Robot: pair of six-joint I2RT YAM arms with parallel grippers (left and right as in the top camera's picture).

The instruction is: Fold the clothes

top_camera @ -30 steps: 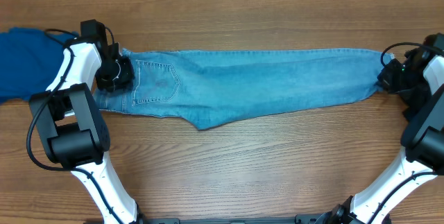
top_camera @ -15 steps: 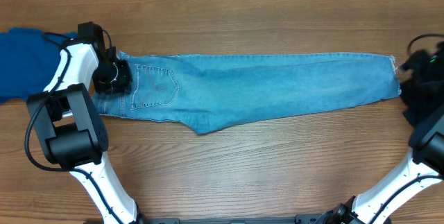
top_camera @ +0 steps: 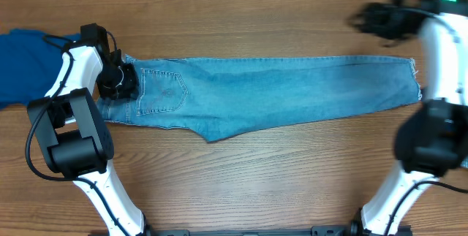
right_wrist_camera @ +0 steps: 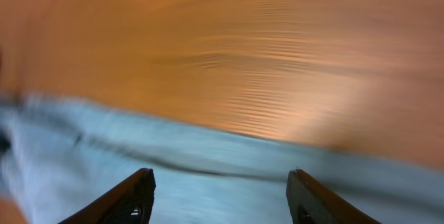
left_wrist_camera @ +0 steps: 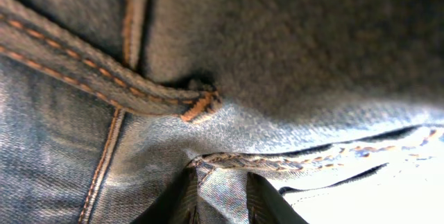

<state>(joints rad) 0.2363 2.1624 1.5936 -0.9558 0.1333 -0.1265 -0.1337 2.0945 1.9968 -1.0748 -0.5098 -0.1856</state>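
Pale-blue denim jeans (top_camera: pixel 278 90) lie stretched out flat across the wooden table, waistband at the left and frayed hems at the right. My left gripper (top_camera: pixel 121 81) sits at the waistband end. In the left wrist view a fold of the jeans (left_wrist_camera: pixel 277 44) near the stitched seam is pinched in that gripper (left_wrist_camera: pixel 220 182). Blurred by motion, my right gripper (top_camera: pixel 369 20) hangs above the table's far right, beyond the leg's upper edge. It (right_wrist_camera: pixel 220 175) is open with nothing between its fingers, and the denim (right_wrist_camera: pixel 83 148) lies below it.
A royal-blue garment (top_camera: pixel 25 64) lies in a heap at the left edge, just behind the left arm. Bare wooden table (top_camera: pixel 256 177) runs along the front, between the two arm bases.
My right gripper has let go of the hem, opened, and swung up and to the left over the far side of the table. The hem lies flat. The left gripper has hardly moved.
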